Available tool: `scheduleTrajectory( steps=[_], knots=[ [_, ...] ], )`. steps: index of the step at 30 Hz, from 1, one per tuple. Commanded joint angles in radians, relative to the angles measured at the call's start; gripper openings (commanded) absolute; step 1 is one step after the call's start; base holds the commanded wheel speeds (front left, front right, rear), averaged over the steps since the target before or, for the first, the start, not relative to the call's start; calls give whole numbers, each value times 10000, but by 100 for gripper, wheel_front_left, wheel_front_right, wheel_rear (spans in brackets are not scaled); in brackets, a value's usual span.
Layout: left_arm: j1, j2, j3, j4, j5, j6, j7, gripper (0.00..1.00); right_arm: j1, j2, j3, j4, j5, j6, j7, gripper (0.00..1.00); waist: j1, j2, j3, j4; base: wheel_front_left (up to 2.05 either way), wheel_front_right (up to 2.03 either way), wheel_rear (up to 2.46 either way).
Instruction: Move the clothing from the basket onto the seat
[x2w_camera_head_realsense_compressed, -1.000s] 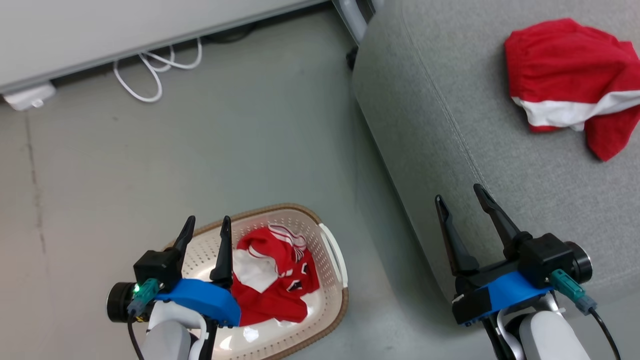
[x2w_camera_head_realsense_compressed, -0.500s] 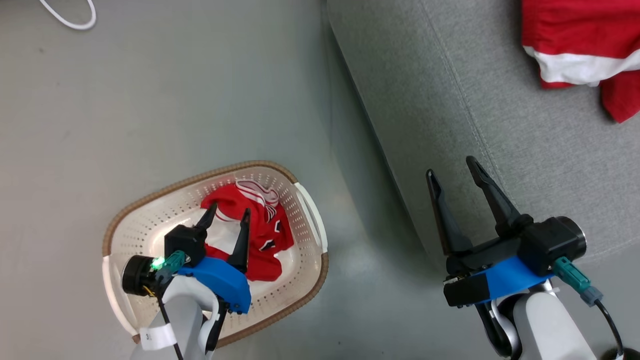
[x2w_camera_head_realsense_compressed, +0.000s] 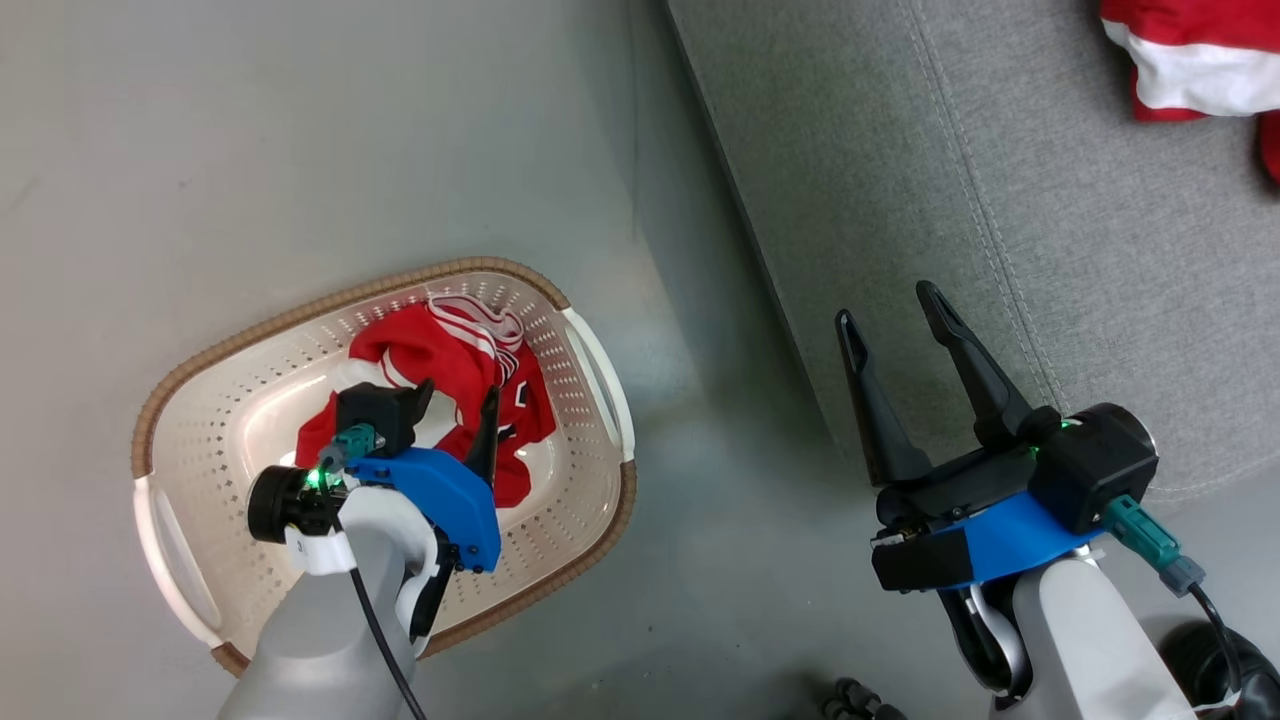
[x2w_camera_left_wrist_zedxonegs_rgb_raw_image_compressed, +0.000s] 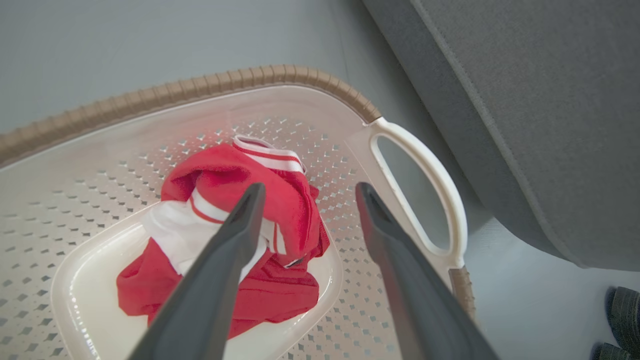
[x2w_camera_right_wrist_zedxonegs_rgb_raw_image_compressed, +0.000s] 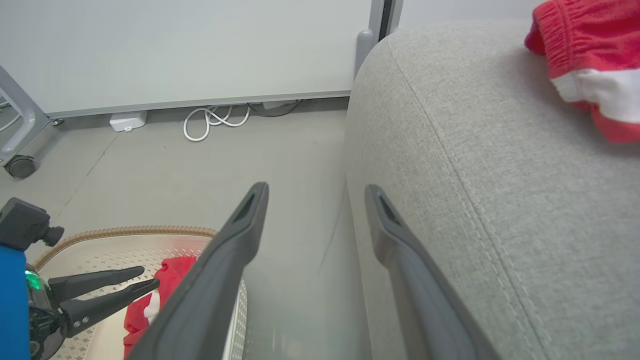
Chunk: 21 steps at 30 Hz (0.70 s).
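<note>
Head view: my left gripper (x2w_camera_head_realsense_compressed: 458, 390), fingers apart, empty, hangs over the jersey (x2w_camera_head_realsense_compressed: 440, 345) in the basket (x2w_camera_head_realsense_compressed: 300, 315); my right gripper (x2w_camera_head_realsense_compressed: 885, 303), fingers apart, empty, is at the edge of the seat (x2w_camera_head_realsense_compressed: 900, 150), with the shorts (x2w_camera_head_realsense_compressed: 1190, 70) well beyond. Left wrist view: jersey crumpled on the basket bottom beneath my spread fingers. Right wrist view: spread fingers at the seat's edge, shorts well beyond.

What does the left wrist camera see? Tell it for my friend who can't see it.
The left gripper, fingers open, points at a crumpled red-and-white jersey lying in the cream basket. The grey seat stands beside the basket at the upper right.
</note>
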Motion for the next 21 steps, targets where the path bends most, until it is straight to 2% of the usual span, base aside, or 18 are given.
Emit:
scheduleTrajectory(
  steps=[1, 10, 21],
  knots=[
    [-239, -11, -4, 127, -119, -17, 94, 100, -152, 12, 17, 17, 72, 1, -61, 100, -1, 0, 122, -53, 0, 0, 0],
    [-823, -145, 46, 935, -1412, -17, 778, 100, -416, 12, 195, 133, 223, 1, -158, 100, -1, 0, 523, -219, 0, 0, 0],
    [-1489, -10, 438, 1956, -2098, -14, 1020, 100, -546, 12, 397, 17, 504, 1, -179, 100, -1, 0, 1035, -627, 0, 0, 0]
  ],
)
